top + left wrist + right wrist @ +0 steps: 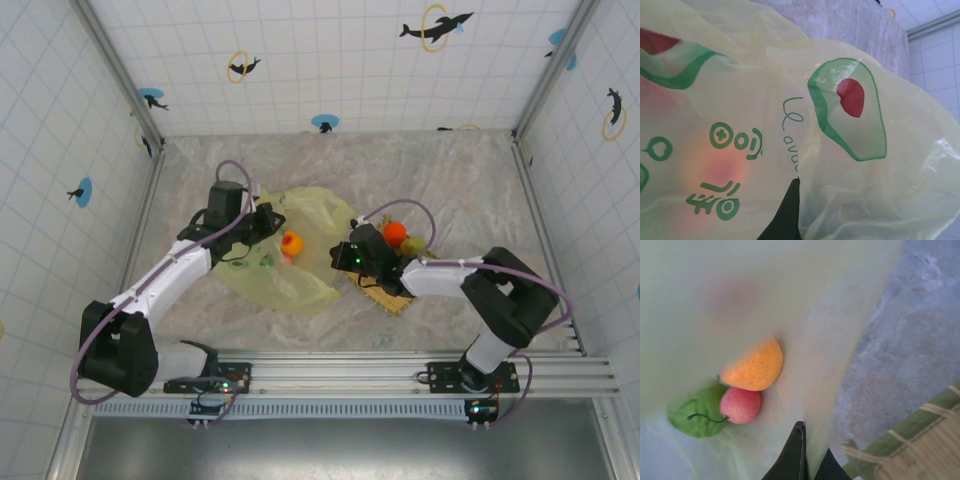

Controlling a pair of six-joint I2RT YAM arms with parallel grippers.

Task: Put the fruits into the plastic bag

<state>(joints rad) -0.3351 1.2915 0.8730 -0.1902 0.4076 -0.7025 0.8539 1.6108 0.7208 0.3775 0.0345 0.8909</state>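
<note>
Marbled grey surface [470, 190]; plastic bag [300, 282] lies at centre. We note at least 3 fruits [291, 243], orange, red and green, inside it, and 2 more on the woven mat [392, 297] to its right. Right tool [345, 256] pinches the bag's right edge. Left tool [265, 222] is at its far-left edge; we cannot tell its grip.

A woven mat [393, 298] lies right of centre on the table [460, 180], a corner pointing toward the near rail [350, 375]; the right wrist view shows its straw slats and green edge [920, 440] on the mottled grey tabletop [900, 340]. White tiled walls [330, 60] carry dolphin stickers [436, 26], and metal posts [118, 70] stand at the back corners.
</note>
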